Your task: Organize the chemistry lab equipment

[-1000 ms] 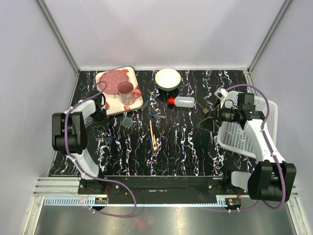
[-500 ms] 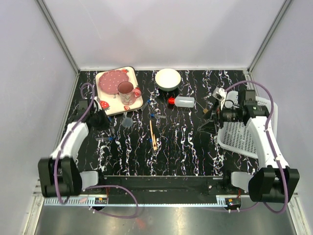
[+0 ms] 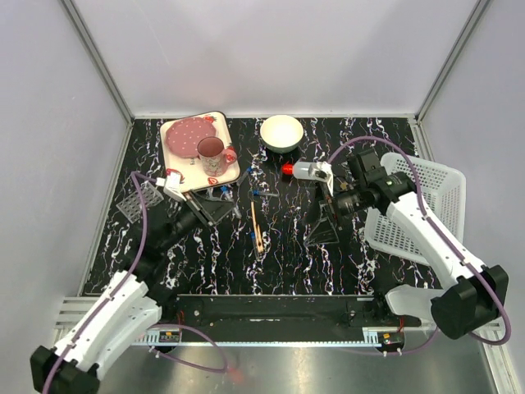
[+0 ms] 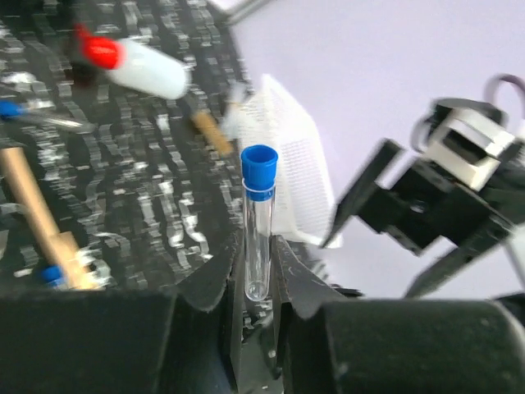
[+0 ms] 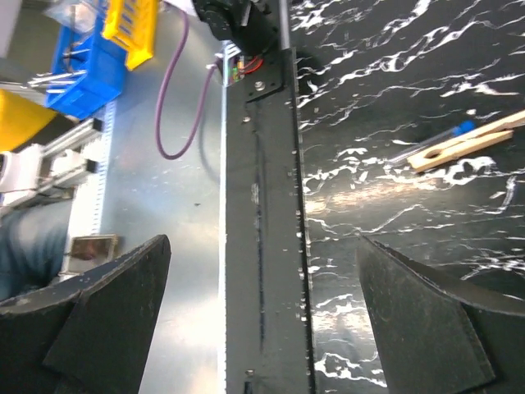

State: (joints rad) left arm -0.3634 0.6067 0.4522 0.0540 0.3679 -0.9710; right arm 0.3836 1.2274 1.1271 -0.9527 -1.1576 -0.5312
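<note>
My left gripper is near the tray's front corner. In the left wrist view it is shut on a thin blue-capped clear tube, held upright between the jaws. My right gripper hangs open and empty over the table's middle right; its wrist view shows wide jaws above the near rail. The red-capped bottle lies in front of the bowl. The wooden stick lies at centre with loose blue-capped tubes around it. The clear grid rack stands at far left. The tiny cup is hidden.
The strawberry-print tray with the pink mug sits at back left. The white bowl is at back centre. A white mesh basket stands at the right edge. A black rail runs along the near edge.
My left arm has swung from beside the tray's left side to the table centre-left, uncovering the grid rack. My right gripper has moved left, away from the basket, toward the middle.
</note>
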